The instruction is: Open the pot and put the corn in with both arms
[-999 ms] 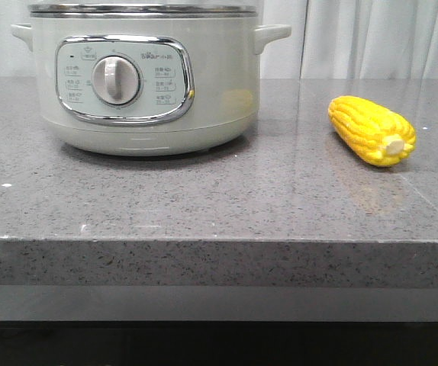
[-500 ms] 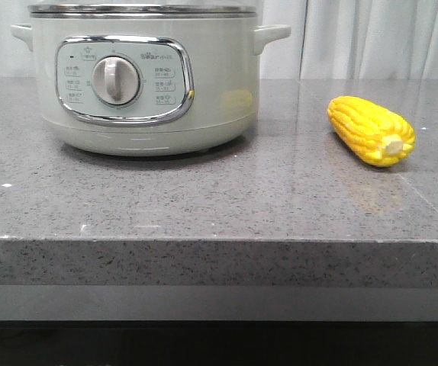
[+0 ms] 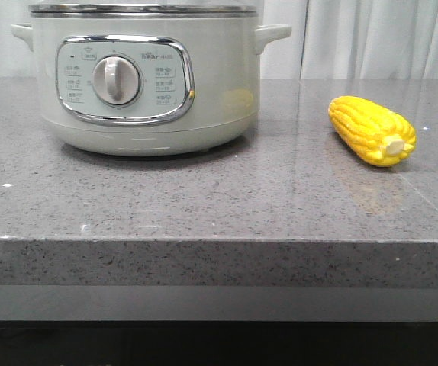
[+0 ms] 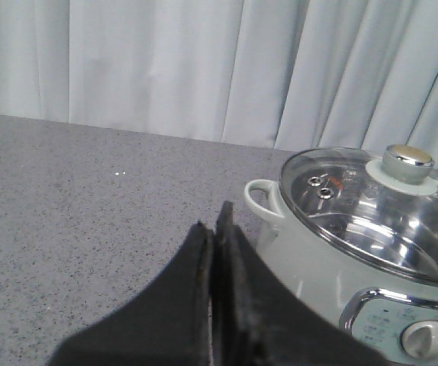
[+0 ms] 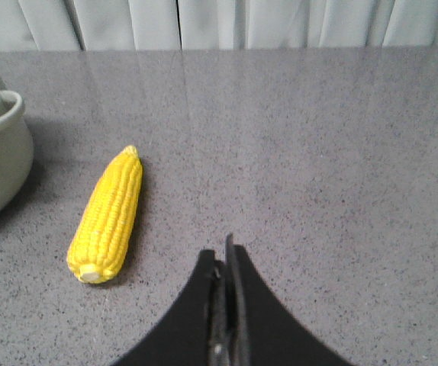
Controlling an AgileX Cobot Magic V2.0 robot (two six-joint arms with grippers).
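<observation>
Grey speckled counter (image 3: pixel 204 198) fills the scene, pale curtains (image 3: pixel 379 38) hanging behind it. On the left stands the pot (image 3: pixel 143 84), pale green, lid (image 4: pixel 371 206) on, its chrome-framed panel and white dial (image 3: pixel 116 80) facing the near edge, a handle sticking out on each side. Over on the right lies the corn (image 3: pixel 371 131), flat on the counter, well apart from the pot, its pale stub end turned toward the near edge and its tip pointing far and slightly left. A faint yellow glint of it shows on the pot's right flank. No arm shows in the front view. From the left wrist, the left gripper (image 4: pixel 217 229) has its black fingers pressed together, nothing between them, held above the counter just left of the pot's handle; the glass lid with its chrome knob (image 4: pixel 407 162) sits closed on the rim. From the right wrist, the right gripper (image 5: pixel 225 259) is likewise closed and empty, over bare counter to the right of the corn (image 5: pixel 108 217), not touching it.
</observation>
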